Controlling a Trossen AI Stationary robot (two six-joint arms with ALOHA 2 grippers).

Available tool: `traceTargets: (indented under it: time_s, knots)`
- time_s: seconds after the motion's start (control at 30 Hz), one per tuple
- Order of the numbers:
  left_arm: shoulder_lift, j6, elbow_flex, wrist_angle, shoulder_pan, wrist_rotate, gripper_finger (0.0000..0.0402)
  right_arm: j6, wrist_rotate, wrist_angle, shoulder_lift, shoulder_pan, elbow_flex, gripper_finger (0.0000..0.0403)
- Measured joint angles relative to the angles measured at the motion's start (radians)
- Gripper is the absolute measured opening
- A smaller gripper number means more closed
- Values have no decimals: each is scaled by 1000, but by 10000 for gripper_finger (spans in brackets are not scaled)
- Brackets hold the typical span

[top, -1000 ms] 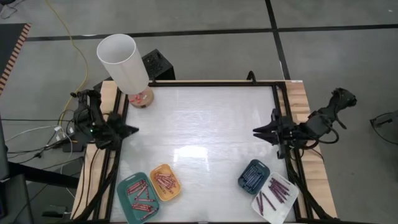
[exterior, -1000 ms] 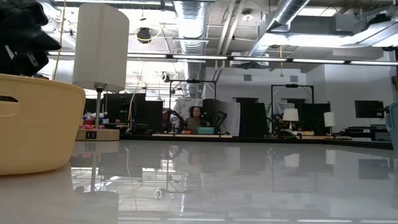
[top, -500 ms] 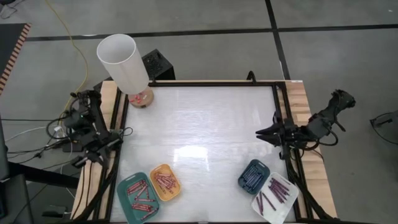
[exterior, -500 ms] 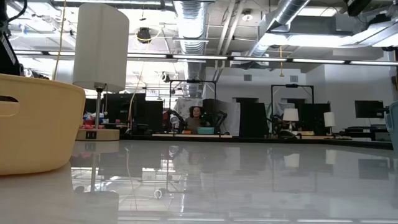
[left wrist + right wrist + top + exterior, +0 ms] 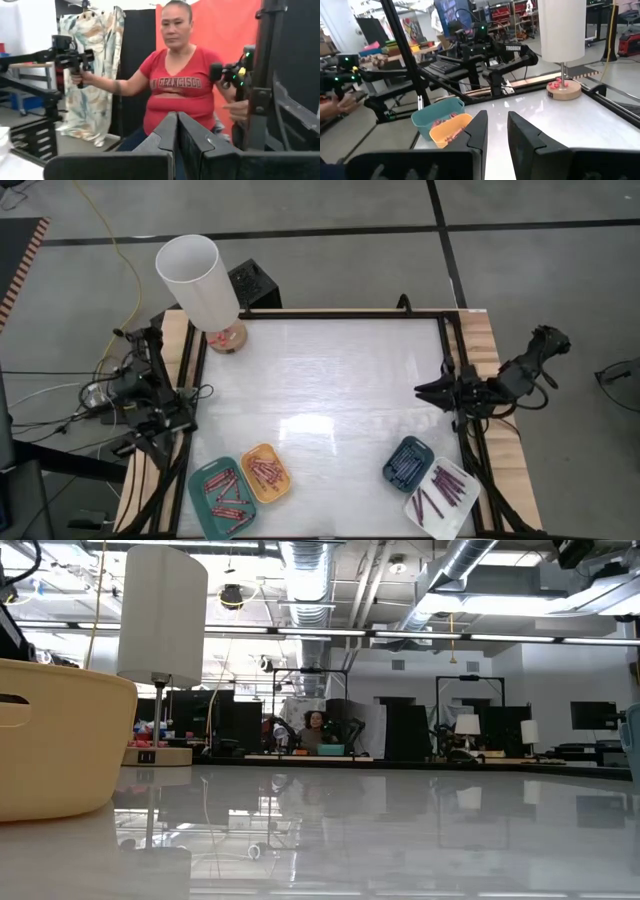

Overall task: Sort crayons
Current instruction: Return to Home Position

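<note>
Shows a glossy white table (image 5: 330, 370), a lamp (image 5: 198, 280) at its far left corner, ceiling ducts (image 5: 310, 570) beyond. Holds short crayons (image 5: 225, 498) along the near edge: red in teal tray (image 5: 200, 480), pink in yellow tray (image 5: 250, 452), dark in dark-blue tray (image 5: 392, 472), purple in white tray (image 5: 455, 515). Has left gripper (image 5: 177, 116) by the left edge, fingers pressed together; right gripper (image 5: 497, 114) at the right edge, fingers slightly spread.

Probably a robotics lab: bare ceiling ducts (image 5: 305, 570), a concrete floor (image 5: 520, 270), monitors (image 5: 592, 716) and further arm rigs (image 5: 487, 50) beyond the desk (image 5: 400, 830).
</note>
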Motion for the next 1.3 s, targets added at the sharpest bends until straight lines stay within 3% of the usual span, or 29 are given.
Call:
traceTargets:
  time_s: [0.3, 0.8, 0.97, 1.1, 1.3]
  knots:
    - [0, -7, -83, 58, 0, -16, 0, -4, 1, 152, -46, 0, -163, 77]
    - [0, 97, -105, 65, 0, -20, 0, -89, -1, 301, -331, 28, -400, 77]
    - [0, 82, -178, 152, 0, -120, 0, -63, 1, 313, -408, 27, -489, 77]
    - [0, 97, -269, 282, 0, -134, 0, -64, 9, 374, -432, 27, -568, 77]
    - [1, 151, -273, 291, 4, -173, 0, -6, 85, 295, -430, 26, -589, 77]
